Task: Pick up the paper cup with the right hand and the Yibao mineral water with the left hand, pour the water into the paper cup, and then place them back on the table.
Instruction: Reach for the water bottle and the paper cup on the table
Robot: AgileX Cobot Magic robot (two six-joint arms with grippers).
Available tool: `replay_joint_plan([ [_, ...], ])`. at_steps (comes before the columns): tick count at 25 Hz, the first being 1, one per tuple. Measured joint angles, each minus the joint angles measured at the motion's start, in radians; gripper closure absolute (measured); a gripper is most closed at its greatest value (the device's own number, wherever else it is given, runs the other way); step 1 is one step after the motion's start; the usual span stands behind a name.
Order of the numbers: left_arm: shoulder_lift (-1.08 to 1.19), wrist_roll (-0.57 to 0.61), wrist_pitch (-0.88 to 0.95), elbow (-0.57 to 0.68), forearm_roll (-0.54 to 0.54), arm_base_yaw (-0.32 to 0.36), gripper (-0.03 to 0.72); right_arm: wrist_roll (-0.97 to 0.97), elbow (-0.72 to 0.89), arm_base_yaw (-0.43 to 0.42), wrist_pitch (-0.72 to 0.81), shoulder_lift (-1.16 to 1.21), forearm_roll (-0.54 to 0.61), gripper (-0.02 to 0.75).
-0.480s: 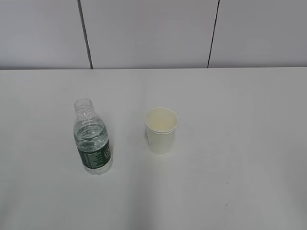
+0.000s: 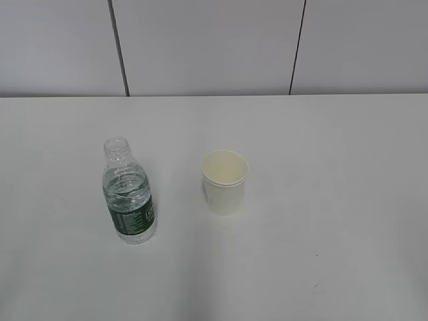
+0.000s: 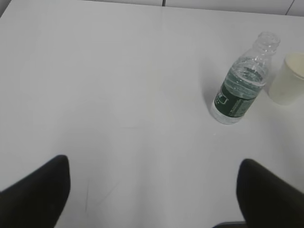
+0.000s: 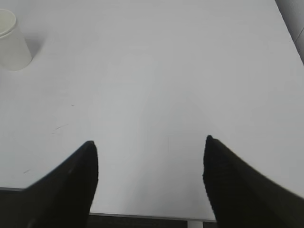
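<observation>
The capless clear Yibao water bottle (image 2: pixel 129 194) with a dark green label stands upright on the white table (image 2: pixel 321 147), left of centre. The cream paper cup (image 2: pixel 225 180) stands upright to its right, apart from it. No arm shows in the exterior view. In the left wrist view my left gripper (image 3: pixel 154 166) is open and empty, low and far from the bottle (image 3: pixel 240 85) and cup (image 3: pixel 289 80) at upper right. In the right wrist view my right gripper (image 4: pixel 149 147) is open and empty near the table's front edge, with the cup (image 4: pixel 12 42) far at upper left.
A grey panelled wall (image 2: pixel 214 47) rises behind the table's far edge. The table's right edge (image 4: pixel 289 28) shows in the right wrist view. A few tiny dark specks (image 2: pixel 316 253) mark the tabletop.
</observation>
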Motion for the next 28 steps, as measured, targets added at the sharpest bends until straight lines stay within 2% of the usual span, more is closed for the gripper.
replay_joint_plan([
  [5,0.0,0.0,0.0,0.0,-0.004,0.0,0.129,0.0,0.0,0.0,0.0,0.0,0.0,0.197],
  [9,0.0,0.0,0.0,0.0,-0.028,0.0,0.17,0.0,0.0,0.0,0.0,0.0,0.0,0.197],
  [28,0.0,0.0,-0.002,0.0,-0.055,0.0,0.178,0.0,-0.006,0.0,-0.002,0.0,0.0,0.197],
])
